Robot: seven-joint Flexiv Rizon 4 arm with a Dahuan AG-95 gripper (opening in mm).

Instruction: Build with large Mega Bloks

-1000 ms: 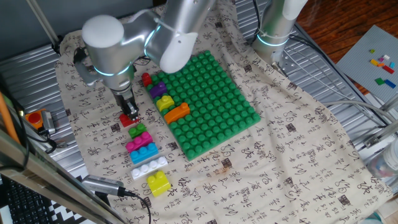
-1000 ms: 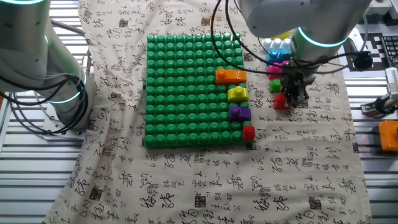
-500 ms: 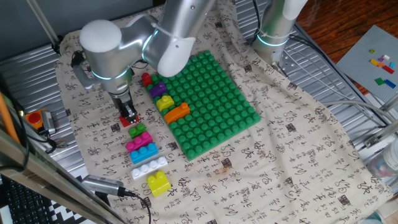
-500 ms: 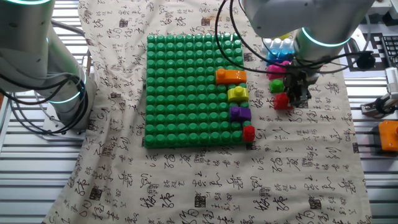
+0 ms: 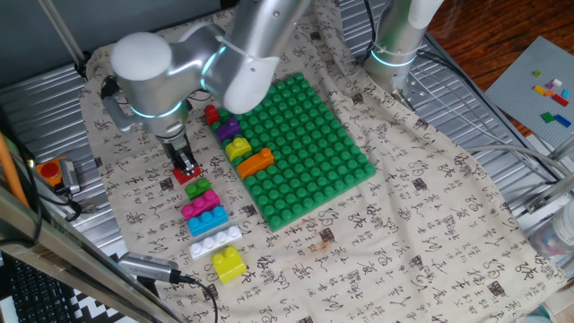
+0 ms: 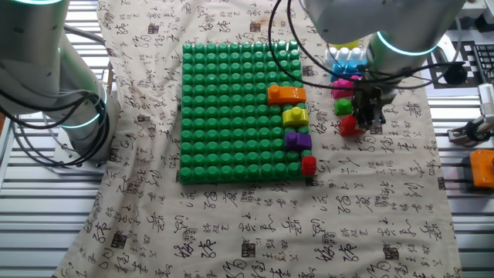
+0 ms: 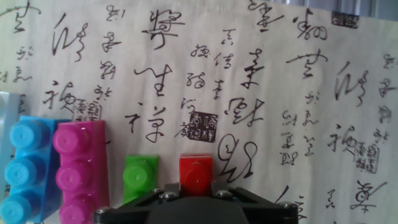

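My gripper (image 5: 186,165) stands upright over the cloth left of the green baseplate (image 5: 314,152), shut on a small red brick (image 5: 184,174) that sits at cloth level. In the hand view the red brick (image 7: 196,173) lies tight between the jaws of the gripper (image 7: 196,194), with a green brick (image 7: 140,177), a pink brick (image 7: 81,171) and a blue brick (image 7: 28,165) to its left. On the baseplate's edge stand a red (image 5: 212,114), purple (image 5: 226,130), yellow (image 5: 238,146) and orange brick (image 5: 256,162). The other fixed view shows the gripper (image 6: 369,120) on the red brick (image 6: 349,126).
Loose bricks lie in a row on the cloth: green (image 5: 198,189), pink (image 5: 199,205), blue (image 5: 208,221), white (image 5: 215,241), yellow (image 5: 229,263). A second arm's base (image 5: 395,45) stands behind the plate. A grey plate with tiny bricks (image 5: 547,90) lies far right.
The arm's upper body has shifted slightly left. The gripper and the red brick have stayed in nearly the same place on the cloth.
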